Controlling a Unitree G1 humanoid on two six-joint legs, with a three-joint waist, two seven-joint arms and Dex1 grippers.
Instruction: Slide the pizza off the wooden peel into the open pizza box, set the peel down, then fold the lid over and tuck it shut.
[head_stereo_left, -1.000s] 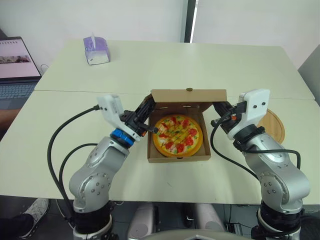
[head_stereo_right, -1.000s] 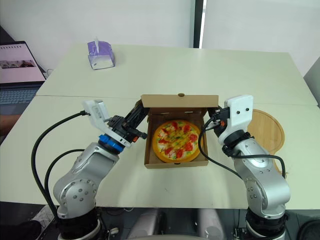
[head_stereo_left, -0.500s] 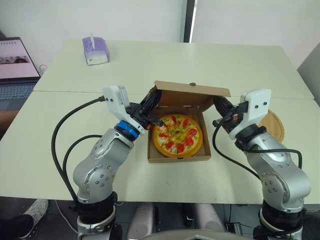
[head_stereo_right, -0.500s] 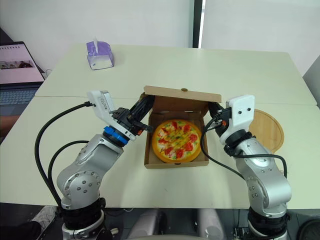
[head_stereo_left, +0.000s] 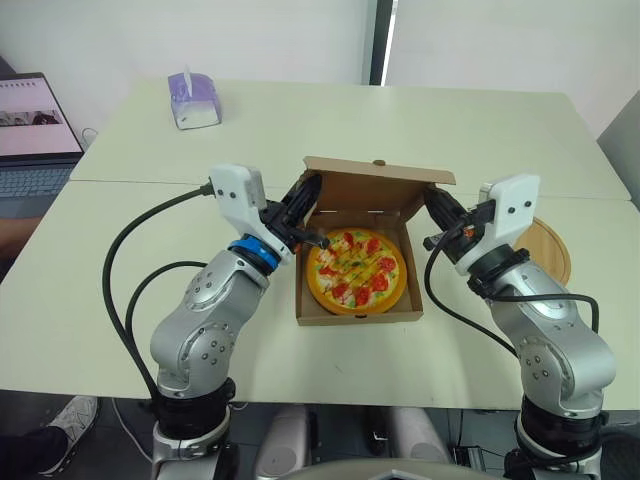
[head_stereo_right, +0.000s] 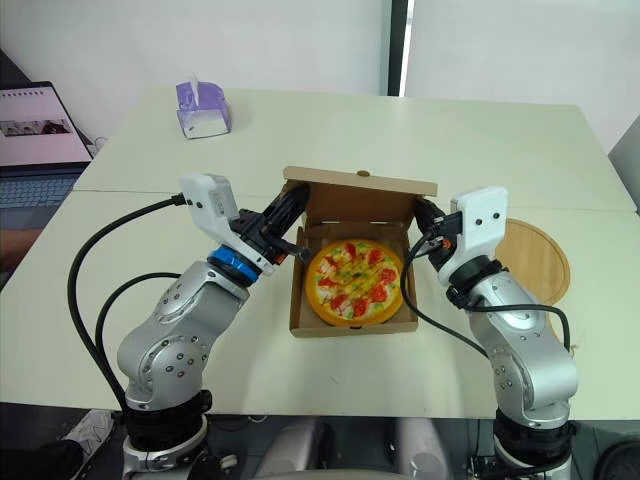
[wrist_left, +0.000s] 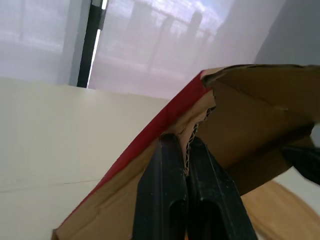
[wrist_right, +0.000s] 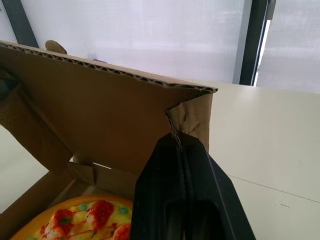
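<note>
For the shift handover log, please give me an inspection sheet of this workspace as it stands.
Surface: pale table, two tops butted together.
Job's things: pizza lies in the pizza box; lid half raised; wooden peel flat on the table beside the right arm.
Clutter: purple tissue box, far left corner.
Grippers: left gripper and right gripper each shut on a side flap of the lid.
Cables: black cables loop along both arms, apart from the box.
Surroundings: open laptop at the left; dark window frame behind.

The brown corrugated cardboard pizza box (head_stereo_left: 378, 190) is matt, with rough fluted edges. The round yellow-and-red pizza (head_stereo_left: 356, 270) looks glossy, like plastic. The round pale wooden peel (head_stereo_left: 553, 255) and cream table (head_stereo_left: 300, 130) are smooth and matt.
</note>
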